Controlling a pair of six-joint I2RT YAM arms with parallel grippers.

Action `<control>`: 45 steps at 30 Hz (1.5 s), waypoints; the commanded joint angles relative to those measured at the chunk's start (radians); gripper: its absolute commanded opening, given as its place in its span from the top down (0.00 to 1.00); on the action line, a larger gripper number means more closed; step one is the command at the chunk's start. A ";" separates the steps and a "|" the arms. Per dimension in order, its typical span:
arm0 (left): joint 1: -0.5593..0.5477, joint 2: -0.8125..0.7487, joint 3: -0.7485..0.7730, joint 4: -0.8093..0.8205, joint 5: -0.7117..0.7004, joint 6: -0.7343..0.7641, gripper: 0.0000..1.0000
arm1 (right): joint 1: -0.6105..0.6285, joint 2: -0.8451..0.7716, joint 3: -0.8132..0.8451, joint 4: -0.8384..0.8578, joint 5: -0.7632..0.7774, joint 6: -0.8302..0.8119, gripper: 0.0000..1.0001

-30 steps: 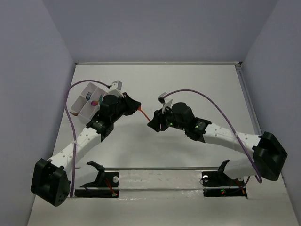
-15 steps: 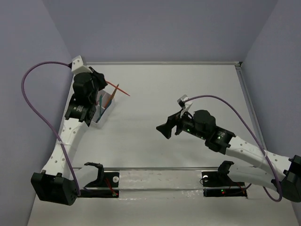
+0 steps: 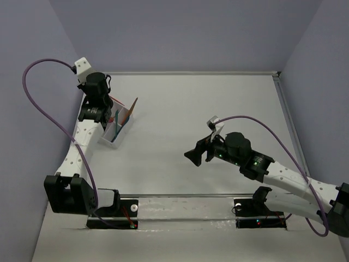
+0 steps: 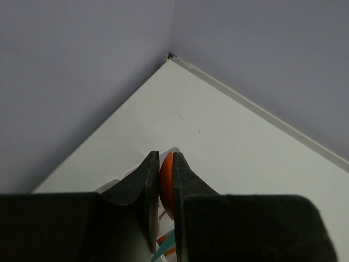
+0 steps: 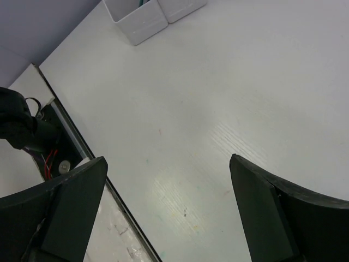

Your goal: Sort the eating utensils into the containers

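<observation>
Pinching an orange utensil (image 4: 167, 188) between its fingers, left gripper (image 4: 165, 164) — grip hidden overhead, plain at wrist; right gripper (image 5: 167, 161) spread wide.

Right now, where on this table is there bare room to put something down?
Bare table runs from the tray across to the right wall, and back from the open right claw to the far edge. The far left corner is crowded: the left claw holds an orange utensil over the tray.

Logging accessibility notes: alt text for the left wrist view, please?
The left gripper is shut on an orange utensil over the white tray. Beyond lies the white table, running to a corner between lilac walls.
</observation>
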 commanded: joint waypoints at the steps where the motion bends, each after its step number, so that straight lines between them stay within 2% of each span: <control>1: 0.003 0.015 0.002 0.217 -0.189 0.090 0.94 | 0.006 -0.015 0.001 0.052 -0.036 0.001 0.00; 6: 0.003 0.053 -0.029 0.329 -0.225 0.117 0.94 | 0.006 -0.001 -0.008 0.069 -0.056 0.004 0.00; 17: 0.003 0.155 -0.076 0.430 -0.254 0.197 0.94 | 0.006 0.021 -0.005 0.076 -0.063 -0.002 0.00; 27: -0.085 0.254 -0.116 0.543 -0.337 0.292 0.94 | 0.006 0.033 -0.004 0.087 -0.085 0.001 0.00; 34: -0.094 0.305 -0.107 0.568 -0.386 0.304 0.94 | 0.006 0.019 -0.011 0.092 -0.083 0.000 0.00; 40: -0.094 0.308 -0.099 0.567 -0.374 0.303 0.94 | 0.006 0.028 -0.011 0.093 -0.083 -0.002 0.00; 43: -0.094 0.314 -0.116 0.568 -0.380 0.307 0.89 | 0.006 0.036 -0.010 0.095 -0.083 -0.002 0.00; 45: -0.094 0.313 -0.128 0.568 -0.378 0.295 0.79 | 0.006 0.039 -0.011 0.095 -0.082 -0.002 0.00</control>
